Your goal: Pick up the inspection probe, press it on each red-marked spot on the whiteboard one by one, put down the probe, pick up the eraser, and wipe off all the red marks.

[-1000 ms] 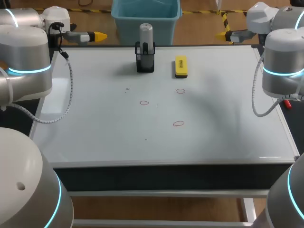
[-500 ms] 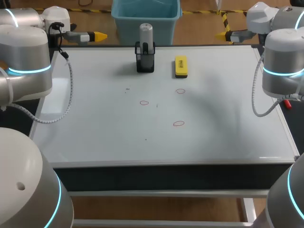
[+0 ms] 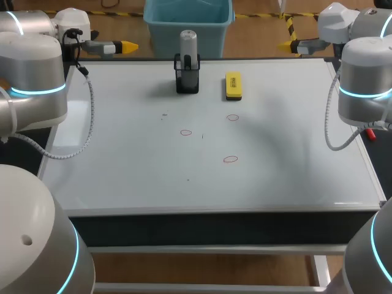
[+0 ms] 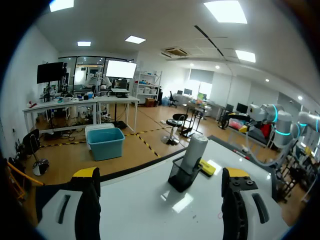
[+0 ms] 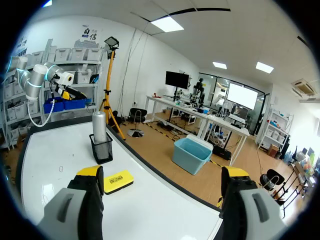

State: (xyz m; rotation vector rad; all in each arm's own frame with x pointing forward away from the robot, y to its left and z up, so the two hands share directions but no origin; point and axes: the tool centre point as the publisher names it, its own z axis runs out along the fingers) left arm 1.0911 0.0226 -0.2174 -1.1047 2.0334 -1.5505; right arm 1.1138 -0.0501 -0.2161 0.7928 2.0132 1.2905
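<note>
Nothing is moving since the earlier frames: both arms are sitting parked at the far corners of the counter. The left gripper (image 3: 128,46) is hanging open, fingers wide apart with nothing between them; same for the right gripper (image 3: 285,45). The inspection probe (image 3: 188,46) is standing upright in its black mesh holder (image 3: 187,76), ahead of the left gripper (image 4: 160,172) and well apart from it. The yellow eraser (image 3: 233,85) is lying flat on the whiteboard (image 3: 122,153), just beside the holder; from the right gripper (image 5: 162,171) it is sitting ahead, nearer than the probe (image 5: 99,125). Three red marks (image 3: 186,132) (image 3: 233,117) (image 3: 230,159) are showing mid-board, well clear of both grippers.
</note>
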